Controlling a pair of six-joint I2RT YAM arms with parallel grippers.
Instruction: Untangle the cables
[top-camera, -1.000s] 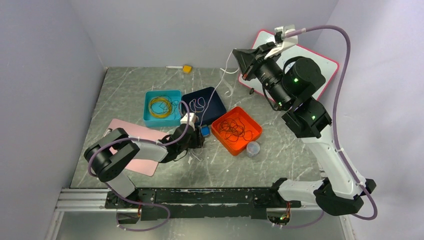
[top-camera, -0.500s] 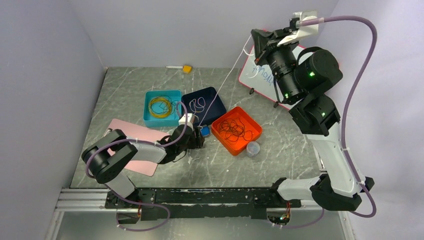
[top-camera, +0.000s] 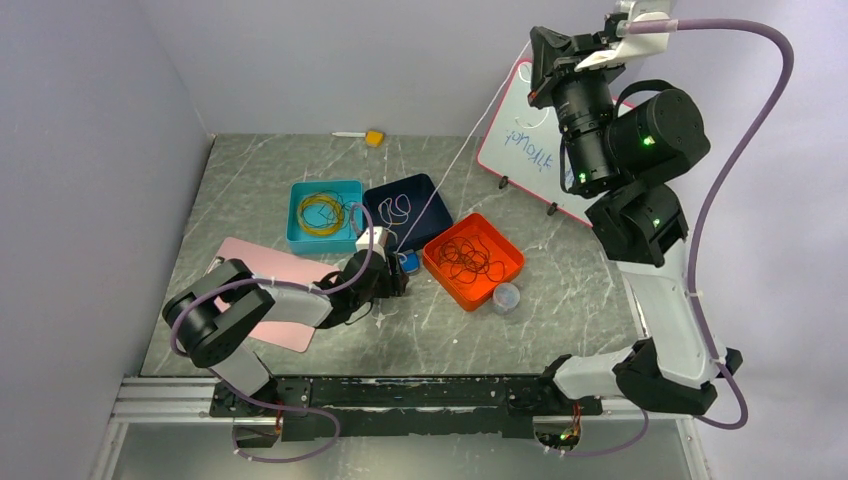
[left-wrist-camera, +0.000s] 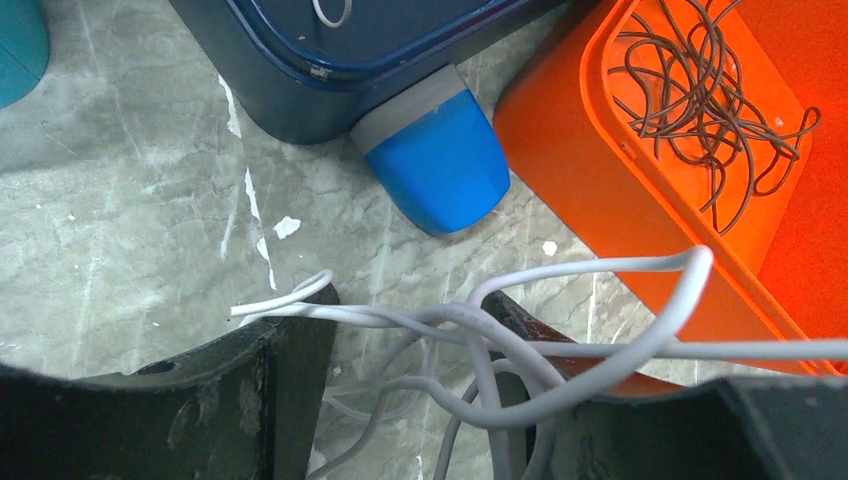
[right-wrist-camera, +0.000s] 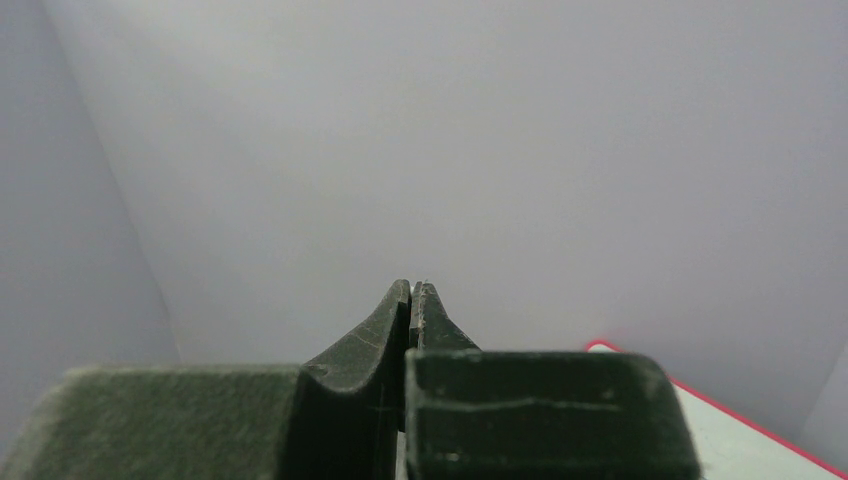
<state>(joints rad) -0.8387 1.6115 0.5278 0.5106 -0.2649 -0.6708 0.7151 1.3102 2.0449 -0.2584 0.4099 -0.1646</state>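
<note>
From above, our right gripper, high and far right, pinches the white cable tight. Left wrist: our left gripper is open around its loops, near the orange tray. Right wrist: jaws pressed together. Let's pull slowly.

White cables drape loosely, it seems, across the left claw's parted fingers.

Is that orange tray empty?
No, the orange tray holds a loose tangle of dark brown wires.
</note>
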